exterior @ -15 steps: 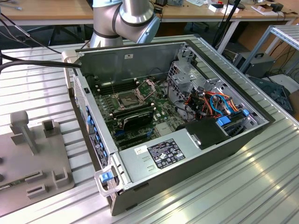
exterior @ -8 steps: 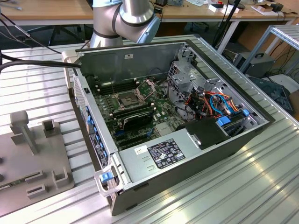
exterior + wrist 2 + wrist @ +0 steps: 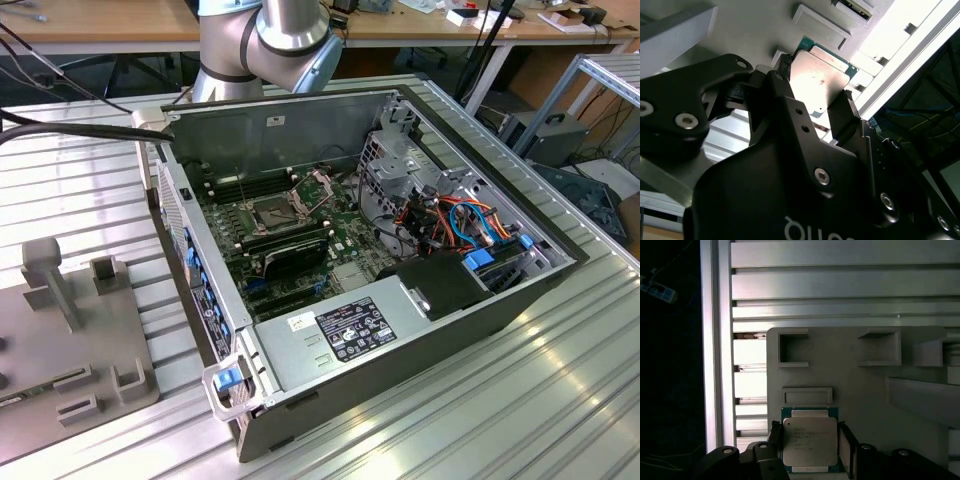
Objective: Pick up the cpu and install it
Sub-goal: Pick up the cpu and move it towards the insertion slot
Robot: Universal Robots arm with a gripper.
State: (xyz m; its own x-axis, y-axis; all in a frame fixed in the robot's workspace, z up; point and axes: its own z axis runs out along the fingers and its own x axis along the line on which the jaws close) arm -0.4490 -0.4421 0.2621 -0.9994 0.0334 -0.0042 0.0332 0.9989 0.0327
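The cpu, a square chip with a silver lid and a green edge, lies over the grey holder plate. It also catches the light in the second wrist view. My gripper has one black finger against each of two opposite sides of the chip, shut on it. I cannot tell whether the chip rests on the plate or hangs just above it. In the exterior view the open computer case lies on its side. Its motherboard socket is uncovered, with the retaining frame swung up.
The grey holder plate sits at the exterior view's left on the ribbed aluminium table, with raised blocks and pockets. The arm's base stands behind the case. Memory sticks, a cable bundle and a power supply crowd the case.
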